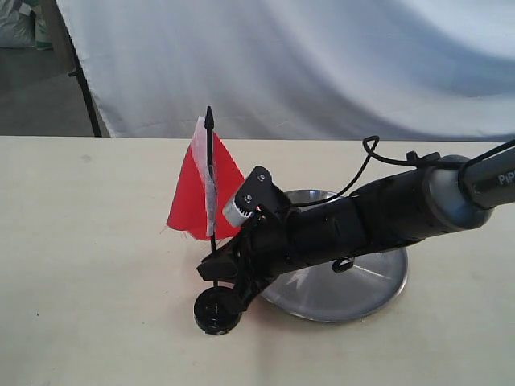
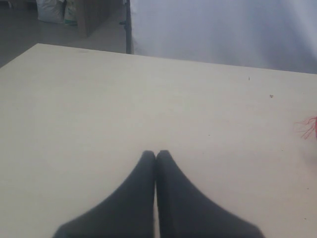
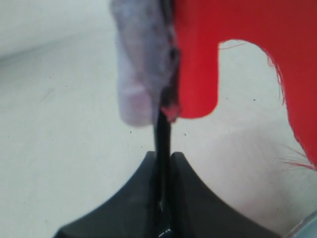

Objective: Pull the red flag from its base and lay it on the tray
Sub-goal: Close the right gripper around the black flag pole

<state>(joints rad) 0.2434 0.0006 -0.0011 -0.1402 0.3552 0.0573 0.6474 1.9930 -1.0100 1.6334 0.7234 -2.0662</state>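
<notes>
The red flag [image 1: 191,197] stands upright on the table, with a whitish strip along its thin black pole [image 1: 209,141] and the pointed tip at the top. Just under the cloth, my right gripper [image 1: 219,269] is shut on the pole; the right wrist view shows the pole [image 3: 162,136] pinched between its fingertips [image 3: 162,156]. The round black base [image 1: 216,310] sits directly below the gripper, with a short bit of pole showing between them. Behind the arm, the shiny steel tray [image 1: 366,281] lies on the table. My left gripper [image 2: 156,153] is shut on nothing, over bare tabletop.
My right arm [image 1: 378,213] stretches from the right across the tray, covering much of it. A white cloth backdrop [image 1: 322,56] hangs beyond the table's far edge. Frayed red threads [image 2: 309,126] show at the edge of the left wrist view.
</notes>
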